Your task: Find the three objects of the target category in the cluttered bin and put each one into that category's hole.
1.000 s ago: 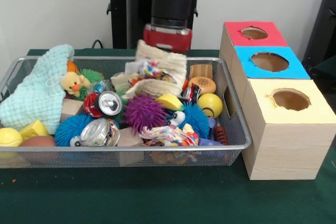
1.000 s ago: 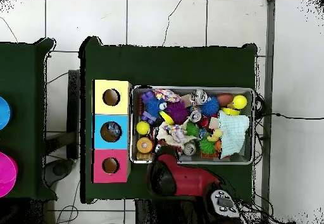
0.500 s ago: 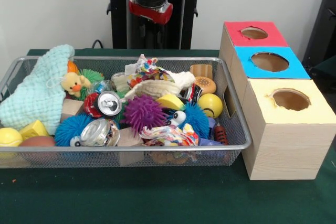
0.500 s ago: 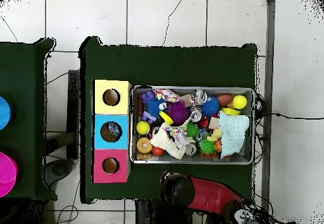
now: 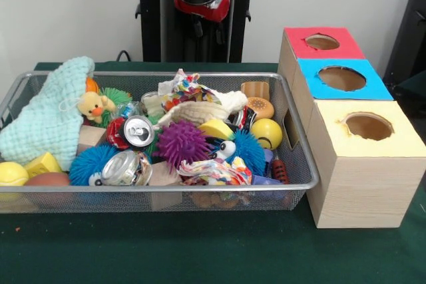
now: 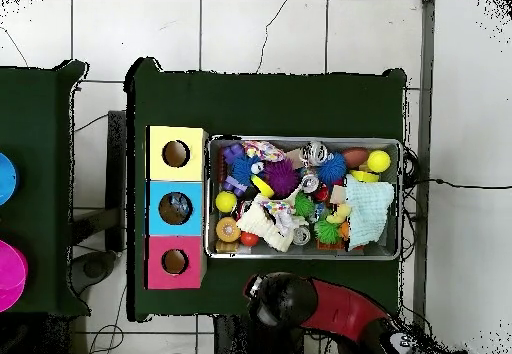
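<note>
The silver wire-mesh bin [image 5: 160, 189] stands on the green table, full of toys, cans, balls and cloths; in the overhead view its rim [image 6: 305, 139] is right of the boxes. The blue-topped hole [image 5: 341, 78] is the middle one of three wooden boxes beside the bin, and also shows in the overhead view [image 6: 175, 208]. My gripper [image 5: 200, 14] hangs high behind the bin's far edge, in front of the pedestal, and holds nothing that I can see. In the overhead view the arm [image 6: 290, 300] is outside the bin. A cream cloth [image 5: 200, 111] lies in the bin.
The red-topped hole [image 5: 322, 41] and the yellow-topped hole [image 5: 368, 126] flank the blue one. In the bin lie a mint cloth [image 5: 50, 114], a soda can [image 5: 136, 131], a purple spiky ball [image 5: 181, 143] and a yellow ball [image 5: 266, 133].
A second ago the arm was low over the bin's far side with the cream cloth lifted under it. The cloth now lies in the bin, and the arm has drawn back and up.
</note>
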Controlling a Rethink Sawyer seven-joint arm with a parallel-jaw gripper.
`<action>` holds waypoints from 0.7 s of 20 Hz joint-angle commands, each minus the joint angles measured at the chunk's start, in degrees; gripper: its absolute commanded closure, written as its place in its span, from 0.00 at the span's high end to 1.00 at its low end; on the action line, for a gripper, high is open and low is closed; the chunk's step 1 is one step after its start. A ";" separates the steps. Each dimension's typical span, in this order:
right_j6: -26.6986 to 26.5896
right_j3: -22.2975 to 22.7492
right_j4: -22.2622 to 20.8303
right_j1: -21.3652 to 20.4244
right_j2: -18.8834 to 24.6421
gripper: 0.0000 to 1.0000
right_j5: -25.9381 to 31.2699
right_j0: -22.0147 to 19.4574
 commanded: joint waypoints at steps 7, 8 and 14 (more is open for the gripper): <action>3.50 -6.10 -14.58 -7.30 -9.09 1.00 -15.67 8.01; 2.76 -6.10 -15.25 -9.50 -9.85 1.00 -15.07 7.99; 0.58 -7.65 -19.65 -15.45 -12.45 1.00 -16.80 9.06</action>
